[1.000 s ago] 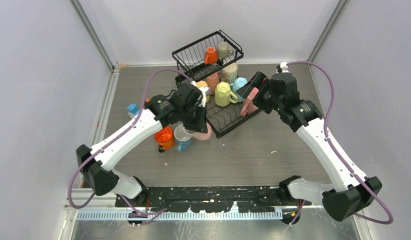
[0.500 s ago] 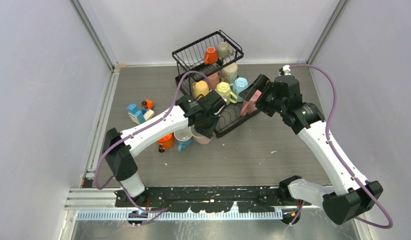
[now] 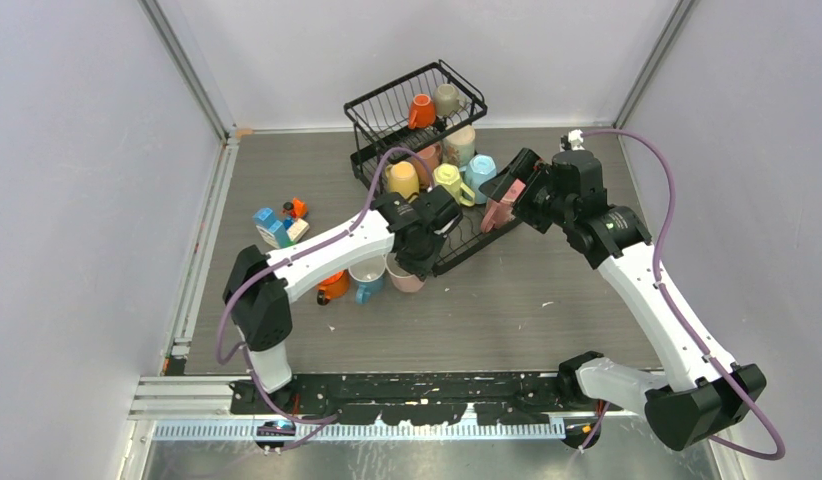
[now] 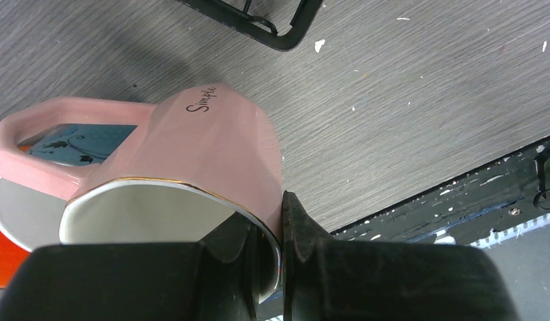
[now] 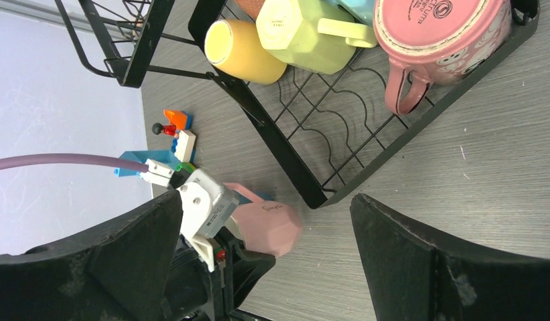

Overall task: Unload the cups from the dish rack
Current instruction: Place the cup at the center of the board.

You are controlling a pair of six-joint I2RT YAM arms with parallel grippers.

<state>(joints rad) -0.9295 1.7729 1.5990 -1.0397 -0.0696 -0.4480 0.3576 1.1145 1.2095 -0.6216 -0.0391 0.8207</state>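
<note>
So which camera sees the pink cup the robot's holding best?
Left wrist: the pink cup fills it, rim pinched by the left gripper. Right wrist shows it small; from the top the arm mostly hides it.

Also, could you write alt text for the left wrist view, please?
The left gripper is shut on the rim of a glossy pink faceted mug, one black finger inside and one outside, with a grey wood-grain table behind it. A corner of the black wire dish rack shows at the top.

Glossy glazed pink mug (image 4: 212,147), black coated wire rack (image 5: 316,197), matt grey wood-grain tabletop (image 4: 406,100)
</note>
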